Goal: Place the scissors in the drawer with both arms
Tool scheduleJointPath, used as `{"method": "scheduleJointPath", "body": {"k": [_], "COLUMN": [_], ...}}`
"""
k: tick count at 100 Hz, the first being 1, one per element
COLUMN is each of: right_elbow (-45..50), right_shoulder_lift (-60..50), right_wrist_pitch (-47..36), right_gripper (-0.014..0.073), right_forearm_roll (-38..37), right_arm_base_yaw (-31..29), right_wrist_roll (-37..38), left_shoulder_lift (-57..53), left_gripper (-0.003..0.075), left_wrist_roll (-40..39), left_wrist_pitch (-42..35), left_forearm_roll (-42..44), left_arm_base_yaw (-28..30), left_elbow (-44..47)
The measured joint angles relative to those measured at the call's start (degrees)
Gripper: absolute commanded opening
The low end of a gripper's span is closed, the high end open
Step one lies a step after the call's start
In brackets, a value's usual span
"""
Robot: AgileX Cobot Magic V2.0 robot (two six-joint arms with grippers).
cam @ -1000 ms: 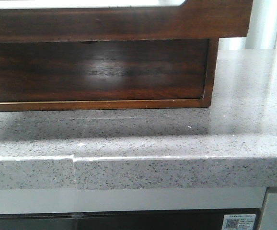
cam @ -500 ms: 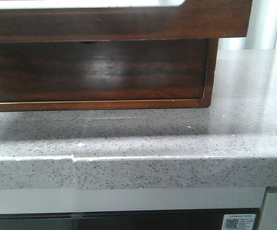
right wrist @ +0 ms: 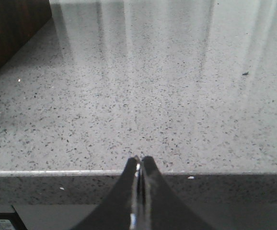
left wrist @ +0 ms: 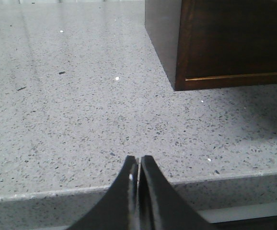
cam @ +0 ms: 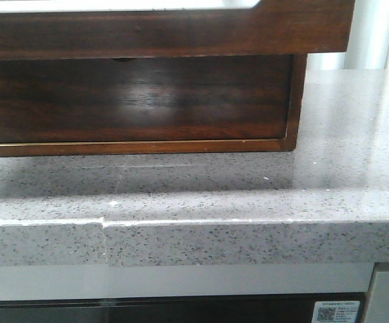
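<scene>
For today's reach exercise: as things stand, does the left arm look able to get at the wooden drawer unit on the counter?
Probably yes. The left gripper, fingers shut and empty, sits at the counter's front edge, and only bare stone lies between it and the drawer unit's near corner. Nothing visible blocks the way.

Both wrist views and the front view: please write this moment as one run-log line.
left gripper: shut, empty | right gripper: shut, empty | scissors: not visible | drawer: on countertop

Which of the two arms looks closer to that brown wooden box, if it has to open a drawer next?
Probably the left. Its shut gripper faces the box's corner close ahead, while the right gripper, also shut, sees only a sliver of wood off to one side. No scissors show in any view.
</scene>
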Motion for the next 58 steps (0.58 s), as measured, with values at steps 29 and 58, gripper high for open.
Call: {"method": "scheduleJointPath", "body": {"k": [29,58], "right_elbow": [0.0,0.0], "right_shoulder_lift": [0.0,0.0], "right_wrist_pitch": [0.1,0.1], "right_gripper": [-0.0061,-0.0061], "right_forearm_roll": [1.4,1.5], "right_arm_base_yaw": [0.0,0.0], "right_wrist_roll": [-1.7,-1.9], "left_shoulder_lift": [0.0,0.0], "left_gripper": [-0.0022,-0.0022], "left_wrist_roll": [0.0,0.0], "left_wrist_pitch": [0.0,0.0], "left_forearm_roll": [0.0,0.0], "left_arm_base_yaw": [0.0,0.0], "left_elbow": [0.0,0.0]}}
